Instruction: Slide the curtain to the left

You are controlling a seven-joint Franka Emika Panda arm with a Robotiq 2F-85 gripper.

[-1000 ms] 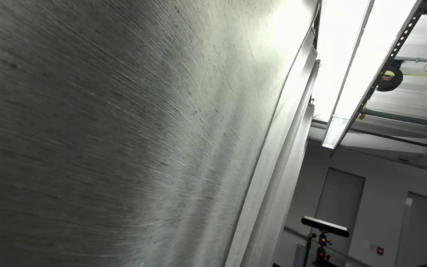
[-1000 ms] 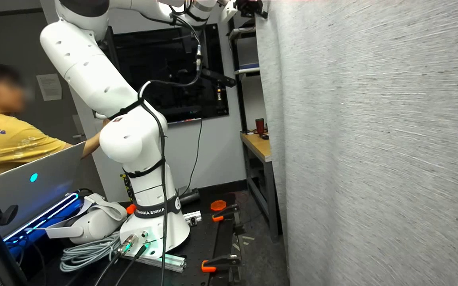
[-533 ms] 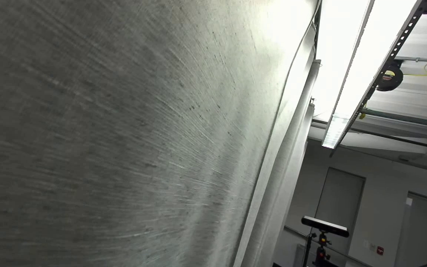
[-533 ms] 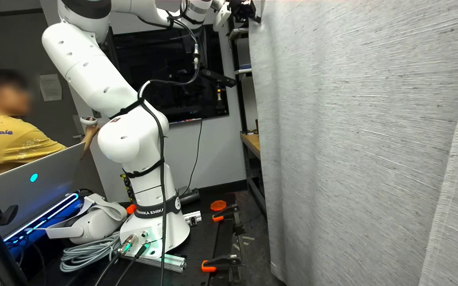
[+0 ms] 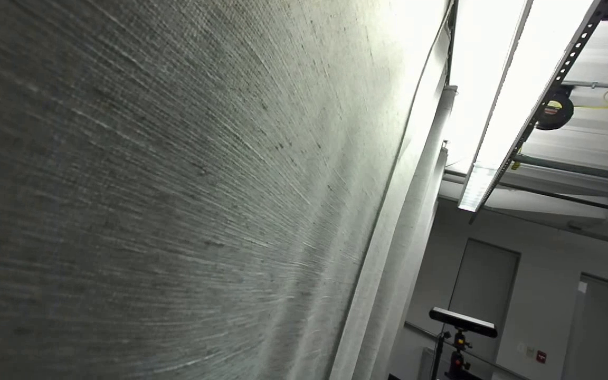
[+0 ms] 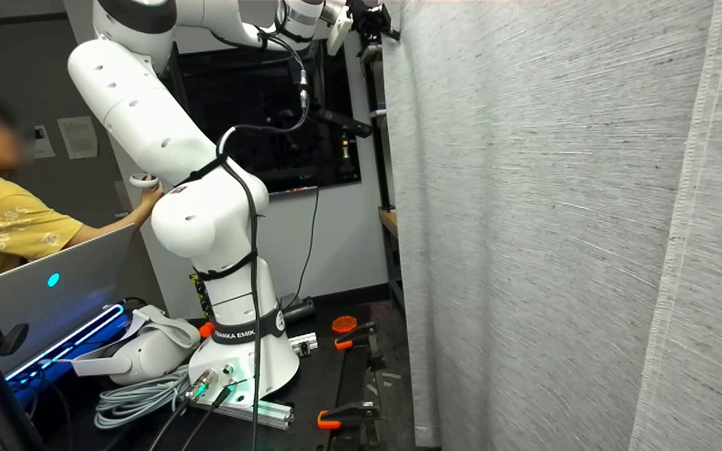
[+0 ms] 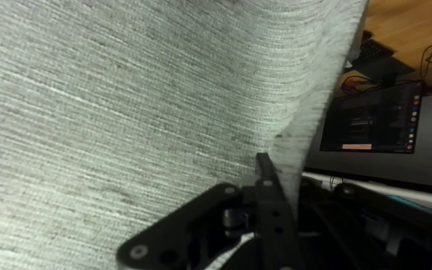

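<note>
Grey wall [image 6: 348, 244] backs black tabletop [image 6: 317, 376] and curtain [image 6: 549, 225].

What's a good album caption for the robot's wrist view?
A black gripper pinches a grey curtain near its edge, a computer screen beyond.

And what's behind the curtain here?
Past the edge of the curtain, the wrist view shows a screen, a wooden desk and what looks like a keyboard; an exterior view shows part of a shelf. Anything further behind is covered.

There is one curtain [image 6: 555, 225], one robot arm [image 6: 201, 207], one person [image 6: 10, 219], one laptop [image 6: 41, 300], two clamps [image 6: 355, 411] [image 6: 361, 332] and two paper sheets [image 6: 78, 138] [image 6: 43, 142] (plus one headset [image 6: 154, 349])
</note>
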